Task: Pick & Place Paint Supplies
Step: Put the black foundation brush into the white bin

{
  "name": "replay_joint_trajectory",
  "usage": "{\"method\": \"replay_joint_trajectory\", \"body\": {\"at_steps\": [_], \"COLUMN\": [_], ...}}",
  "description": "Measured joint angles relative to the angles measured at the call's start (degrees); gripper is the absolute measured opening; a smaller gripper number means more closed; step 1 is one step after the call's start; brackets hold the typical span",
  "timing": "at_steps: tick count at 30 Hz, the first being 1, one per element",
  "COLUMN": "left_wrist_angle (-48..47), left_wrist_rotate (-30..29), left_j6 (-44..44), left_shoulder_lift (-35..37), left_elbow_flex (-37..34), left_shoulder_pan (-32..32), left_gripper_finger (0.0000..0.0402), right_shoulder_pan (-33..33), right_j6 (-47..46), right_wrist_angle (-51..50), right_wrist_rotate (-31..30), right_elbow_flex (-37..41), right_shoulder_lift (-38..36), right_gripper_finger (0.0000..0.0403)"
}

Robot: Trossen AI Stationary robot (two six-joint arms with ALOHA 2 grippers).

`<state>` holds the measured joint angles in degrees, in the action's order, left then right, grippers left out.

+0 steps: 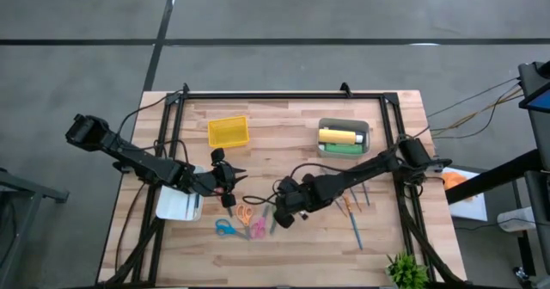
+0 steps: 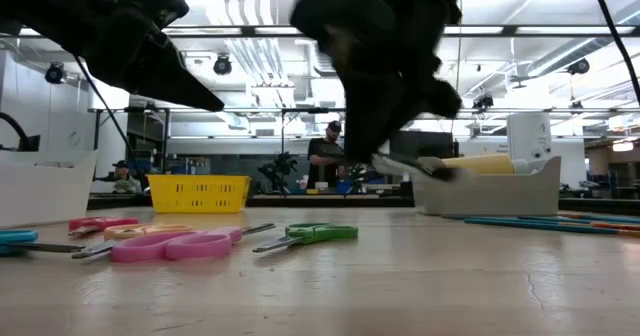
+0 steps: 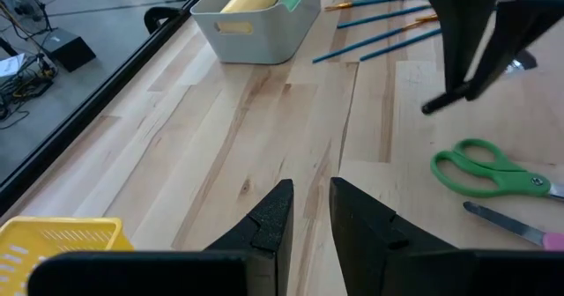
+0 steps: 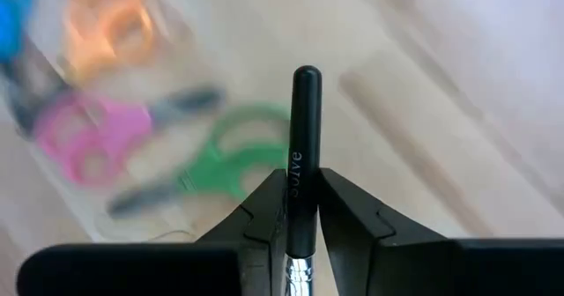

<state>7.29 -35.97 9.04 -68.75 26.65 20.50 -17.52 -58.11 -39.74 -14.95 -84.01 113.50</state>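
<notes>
Black pen (image 4: 304, 155) clamped upright between the right claw (image 4: 304, 210) fingers, shaft running straight out past the tips; grey bin (image 1: 365, 143) with the yellow bottle (image 1: 338, 136) lies well behind that claw, while the left claw (image 3: 308, 218), slightly apart and empty, waits farther off.

Right arm reaches in from right edge toward bench centre, forearm slanted, wrist low. Right hand (image 4: 302, 210) clamped on black pen (image 4: 304, 146), shaft pinched between both fingers, tip pointing forward past them. Left arm stretches in from left edge, elbow out, wrist near centre-left. Left hand (image 3: 308, 210) hovers above bench, fingers slightly parted, nothing between them.
</notes>
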Motion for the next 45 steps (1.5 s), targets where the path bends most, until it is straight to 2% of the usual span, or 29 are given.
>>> {"method": "replay_joint_trajectory", "body": {"at_steps": [4,8,14,22,35,39,45], "left_wrist_angle": [0.0,0.0,-0.11,-1.32,-1.6,-1.64,-2.07], "left_wrist_rotate": [0.0,0.0,0.0,0.0,0.0,0.0,0.0], "left_j6": [0.0,0.0,0.0,0.0,0.0,0.0,0.0], "left_shoulder_lift": [0.0,0.0,0.0,0.0,0.0,0.0,0.0], "left_elbow_flex": [0.0,0.0,0.0,-0.07,-0.07,-0.06,-0.04], "left_shoulder_pan": [0.01,0.01,0.01,0.01,0.01,0.01,0.01], "left_gripper_finger": [0.0077,0.0077,0.0077,0.0077,0.0077,0.0077,0.0077], "right_shoulder_pan": [0.69,2.05,4.7,8.01,11.21,11.71,13.77], "right_j6": [3.04,7.96,9.09,8.87,3.62,1.12,-2.24], "right_wrist_angle": [9.54,19.97,26.61,37.65,49.92,53.04,53.7], "right_wrist_rotate": [-5.6,-5.81,-5.58,-0.21,0.52,1.17,5.85], "right_elbow_flex": [0.14,0.39,1.62,5.69,12.49,12.72,10.37], "right_shoulder_lift": [-0.81,-0.12,1.03,2.65,3.44,5.87,10.26], "right_gripper_finger": [0.006,0.006,0.006,0.006,0.006,0.006,0.006]}}
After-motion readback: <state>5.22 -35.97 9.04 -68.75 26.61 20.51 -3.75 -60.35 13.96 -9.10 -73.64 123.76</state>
